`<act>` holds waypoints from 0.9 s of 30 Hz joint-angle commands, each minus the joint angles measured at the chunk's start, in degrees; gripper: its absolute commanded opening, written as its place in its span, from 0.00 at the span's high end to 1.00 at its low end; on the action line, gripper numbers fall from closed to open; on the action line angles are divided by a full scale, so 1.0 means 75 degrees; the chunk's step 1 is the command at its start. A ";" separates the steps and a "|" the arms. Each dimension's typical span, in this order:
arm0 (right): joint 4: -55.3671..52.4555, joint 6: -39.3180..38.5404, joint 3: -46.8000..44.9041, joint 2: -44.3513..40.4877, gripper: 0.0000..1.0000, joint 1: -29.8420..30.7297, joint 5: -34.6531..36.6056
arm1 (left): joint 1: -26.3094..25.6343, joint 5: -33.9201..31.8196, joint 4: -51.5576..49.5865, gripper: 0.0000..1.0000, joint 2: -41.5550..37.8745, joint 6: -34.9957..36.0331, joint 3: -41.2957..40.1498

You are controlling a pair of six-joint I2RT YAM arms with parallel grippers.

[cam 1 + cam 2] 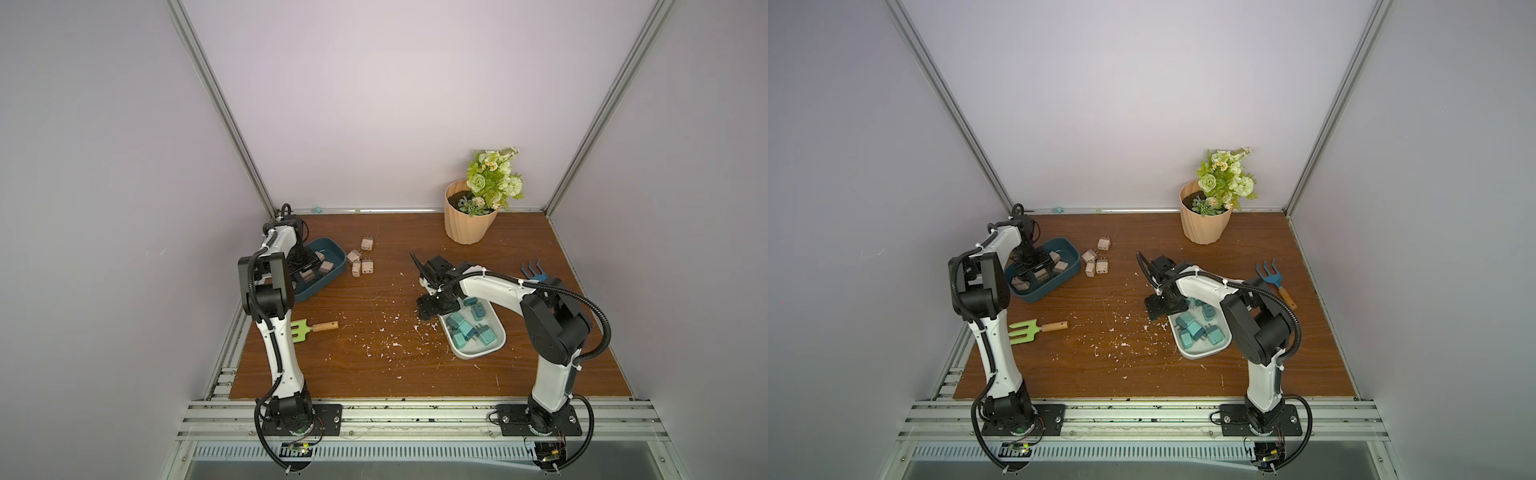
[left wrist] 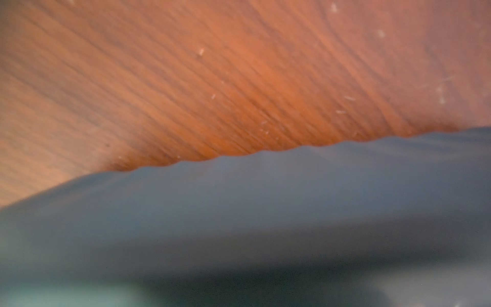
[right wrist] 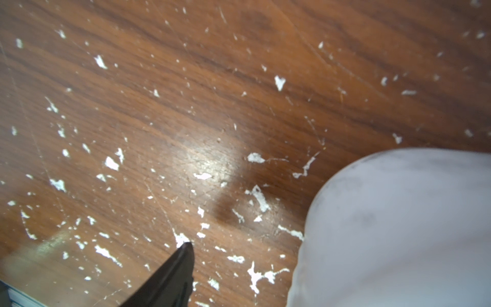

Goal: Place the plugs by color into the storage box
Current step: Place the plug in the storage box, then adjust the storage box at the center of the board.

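Note:
Several pinkish-tan plugs (image 1: 325, 266) lie in the dark blue tray (image 1: 320, 286) at the far left, and more of them (image 1: 361, 259) sit on the wood just to its right. My left gripper (image 1: 309, 271) reaches down into that tray; its fingers are hidden. The left wrist view shows the blurred tray wall (image 2: 265, 199) and the wooden table top. Several teal plugs (image 1: 465, 330) fill the white tray (image 1: 478, 355). My right gripper (image 1: 434, 309) hangs open at the tray's far left end, holding nothing. One black finger (image 3: 172, 273) shows beside the white tray wall (image 3: 398, 226).
A peach flower pot (image 1: 469, 220) stands at the back right. A green hand fork (image 1: 307, 330) lies by the left arm, a blue one (image 1: 534, 270) behind the right arm. White flecks (image 1: 386, 328) are scattered over the wooden table (image 1: 374, 374).

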 commanded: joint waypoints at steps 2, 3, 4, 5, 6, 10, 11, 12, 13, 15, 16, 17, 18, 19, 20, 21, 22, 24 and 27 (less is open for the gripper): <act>-0.0210 0.0102 0.0103 0.0229 0.20 0.0079 0.0006 | -0.0036 -0.0178 -0.0251 0.19 -0.1028 -0.0029 0.0126; -0.0211 0.0105 0.0116 0.0247 0.20 0.0079 0.0007 | -0.0064 -0.0127 -0.0252 0.18 -0.1226 -0.0014 0.0150; -0.0208 0.0105 0.0135 0.0264 0.20 0.0089 0.0004 | -0.0104 -0.0085 -0.0253 0.18 -0.1400 -0.0001 0.0159; -0.0216 0.0093 0.0158 0.0287 0.20 0.0085 -0.0005 | -0.0160 -0.0016 -0.0258 0.18 -0.1580 0.0030 0.0145; -0.0214 0.0097 0.0186 0.0320 0.20 0.0099 -0.0008 | -0.0249 0.0041 -0.0251 0.18 -0.1737 0.0071 0.0142; -0.0248 0.0055 0.0360 0.0438 0.20 0.0118 -0.0011 | -0.0859 0.0031 -0.0252 0.18 -0.2110 0.0927 0.0139; -0.0261 0.0038 0.0395 0.0461 0.20 0.0126 -0.0012 | -0.1095 -0.0109 -0.0251 0.18 -0.2172 0.1260 0.0074; -0.0256 0.0034 0.0421 0.0467 0.20 0.0134 -0.0016 | -0.1301 -0.0267 -0.0251 0.17 -0.2222 0.1573 -0.0051; -0.0262 0.0029 0.0434 0.0486 0.20 0.0138 -0.0011 | -0.1475 -0.0363 -0.0249 0.17 -0.2266 0.1817 -0.0201; -0.0263 0.0001 0.0434 0.0510 0.20 0.0143 -0.0023 | -0.1756 -0.0468 -0.0231 0.18 -0.2328 0.2236 -0.0585; -0.0262 -0.0010 0.0423 0.0511 0.20 0.0150 -0.0023 | -0.1839 -0.0474 -0.0224 0.18 -0.2345 0.2354 -0.0755; -0.0260 -0.0008 0.0405 0.0511 0.20 0.0148 -0.0023 | -0.1911 -0.0446 -0.0186 0.18 -0.2385 0.2461 -0.0956; -0.0257 -0.0020 0.0389 0.0511 0.20 0.0148 -0.0023 | -0.1955 -0.0425 -0.0101 0.18 -0.2440 0.2522 -0.1156; -0.0242 -0.0032 0.0370 0.0511 0.20 0.0150 -0.0024 | -0.1969 -0.0374 -0.0018 0.18 -0.2499 0.2536 -0.1334; -0.0245 -0.0033 0.0354 0.0500 0.20 0.0150 -0.0023 | -0.1969 -0.0302 0.0086 0.18 -0.2550 0.2533 -0.1515; -0.0231 -0.0046 0.0324 0.0488 0.20 0.0150 -0.0023 | -0.1969 -0.0280 0.0163 0.18 -0.2565 0.2509 -0.1647; -0.0227 -0.0041 0.0294 0.0478 0.20 0.0150 -0.0023 | -0.1969 -0.0314 0.0220 0.18 -0.2538 0.2481 -0.1724; -0.0215 -0.0057 0.0259 0.0465 0.21 0.0146 -0.0028 | -0.1968 -0.0525 0.0260 0.18 -0.2339 0.2389 -0.1824; -0.0224 -0.0085 0.0235 0.0441 0.20 0.0150 -0.0034 | -0.1929 -0.0671 0.0418 0.19 -0.1924 0.2252 -0.1831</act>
